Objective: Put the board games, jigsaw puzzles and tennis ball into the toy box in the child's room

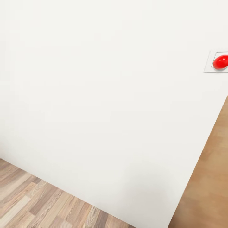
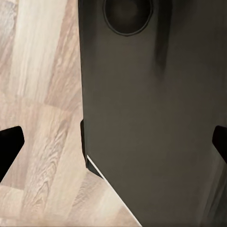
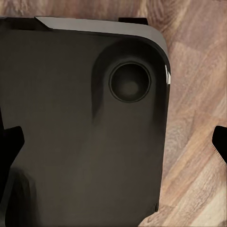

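Here the task's toys, toy box and table are out of view; the head view faces a plain white wall (image 1: 104, 95) with a red button (image 1: 220, 61) in a pale frame near the picture's right edge. Below the wall runs wood plank floor (image 1: 41, 202). The left end effector (image 2: 113, 142) hangs with jaws wide, empty, over the robot's dark base (image 2: 151, 118) and floor. The right end effector (image 3: 113, 142), likewise wide and empty, hangs above the same base, fingertips cut off.
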`<state>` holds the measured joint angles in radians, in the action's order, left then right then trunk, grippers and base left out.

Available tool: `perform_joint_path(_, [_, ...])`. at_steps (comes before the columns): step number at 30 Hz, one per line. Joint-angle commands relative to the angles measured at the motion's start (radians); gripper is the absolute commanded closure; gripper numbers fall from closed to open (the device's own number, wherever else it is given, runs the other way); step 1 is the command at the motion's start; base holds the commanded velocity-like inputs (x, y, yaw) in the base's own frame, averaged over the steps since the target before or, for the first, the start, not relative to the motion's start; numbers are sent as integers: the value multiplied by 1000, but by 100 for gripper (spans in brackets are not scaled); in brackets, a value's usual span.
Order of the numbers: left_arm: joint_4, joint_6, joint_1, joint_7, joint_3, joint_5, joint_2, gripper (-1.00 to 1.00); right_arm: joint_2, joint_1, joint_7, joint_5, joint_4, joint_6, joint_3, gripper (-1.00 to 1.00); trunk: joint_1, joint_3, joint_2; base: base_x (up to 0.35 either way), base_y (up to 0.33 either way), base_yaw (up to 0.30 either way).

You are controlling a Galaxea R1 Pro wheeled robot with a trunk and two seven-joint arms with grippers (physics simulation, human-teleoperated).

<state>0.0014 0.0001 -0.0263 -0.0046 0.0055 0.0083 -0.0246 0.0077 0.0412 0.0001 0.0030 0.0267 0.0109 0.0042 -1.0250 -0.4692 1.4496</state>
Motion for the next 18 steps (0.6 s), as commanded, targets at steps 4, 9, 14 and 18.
perform_joint_path(4, [0, -1, 0, 0, 1, 1, 0, -100, 0, 0, 0, 0, 1, 1, 0, -100, 0, -1, 0, 0, 0, 277])
perform_joint_path(9, [0, -1, 0, 0, 1, 1, 0, -100, 0, 1, 0, -1, 1, 1, 0, -100, 0, -1, 0, 0, 0, 278])
perform_joint_path(14, [0, -1, 0, 0, 1, 1, -1, -100, 0, 1, 0, -1, 1, 1, 0, -100, 0, -1, 0, 0, 0, 278])
perform_joint_path(18, [0, -1, 0, 0, 1, 1, -1, -100, 0, 2, 0, -1, 1, 1, 0, -100, 0, -1, 0, 0, 0, 278])
